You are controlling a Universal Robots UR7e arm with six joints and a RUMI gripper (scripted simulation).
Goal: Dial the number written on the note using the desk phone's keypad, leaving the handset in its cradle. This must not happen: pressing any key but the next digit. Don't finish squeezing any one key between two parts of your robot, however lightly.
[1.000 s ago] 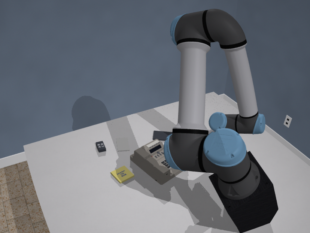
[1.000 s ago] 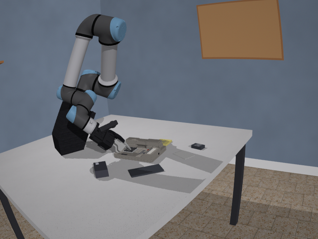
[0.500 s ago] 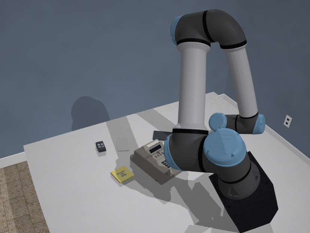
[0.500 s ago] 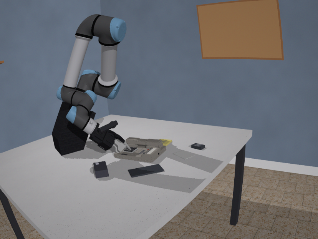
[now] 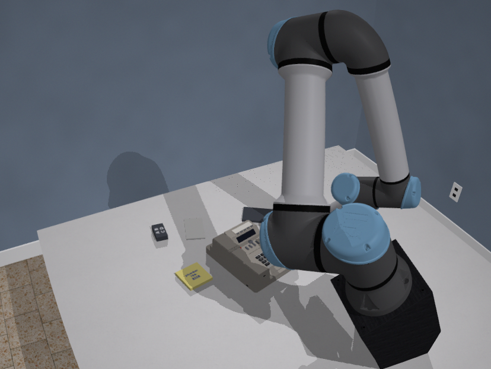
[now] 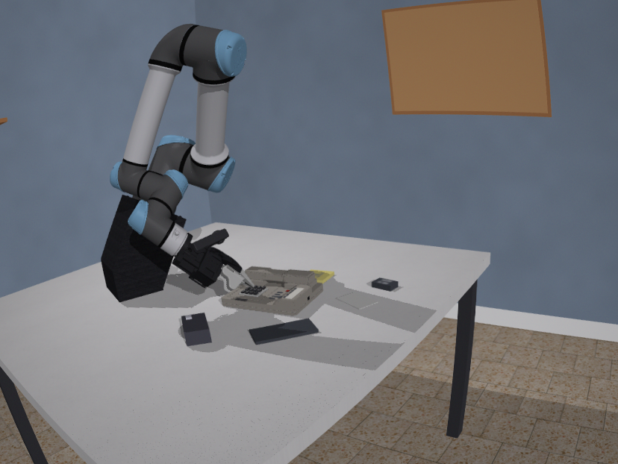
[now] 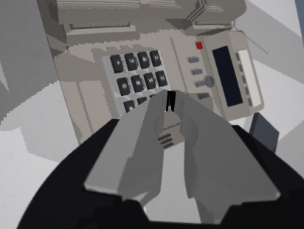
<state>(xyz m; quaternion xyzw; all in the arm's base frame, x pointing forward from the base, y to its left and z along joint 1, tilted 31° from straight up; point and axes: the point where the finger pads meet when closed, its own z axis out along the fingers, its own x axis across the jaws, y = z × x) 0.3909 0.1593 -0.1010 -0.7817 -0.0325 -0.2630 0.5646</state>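
A beige desk phone [image 5: 248, 252] sits on the white table, its handset [image 7: 129, 15] in the cradle. It also shows in the exterior view [image 6: 272, 290]. Its dark keypad [image 7: 138, 79] lies just ahead of my gripper in the wrist view. My gripper [image 7: 169, 91] is shut with nothing between the fingers. The joined fingertips point down over the keypad's lower right keys and hide them. I cannot tell whether they touch a key. The gripper also shows in the exterior view [image 6: 245, 280]. A yellow note [image 5: 193, 275] with small writing lies beside the phone.
A small black box [image 5: 159, 232] and a pale flat card [image 5: 194, 228] lie beyond the note. A dark flat slab [image 6: 283, 330] and a dark block [image 6: 195, 328] lie in front of the phone. The arm's black base [image 5: 392, 309] stands near the phone.
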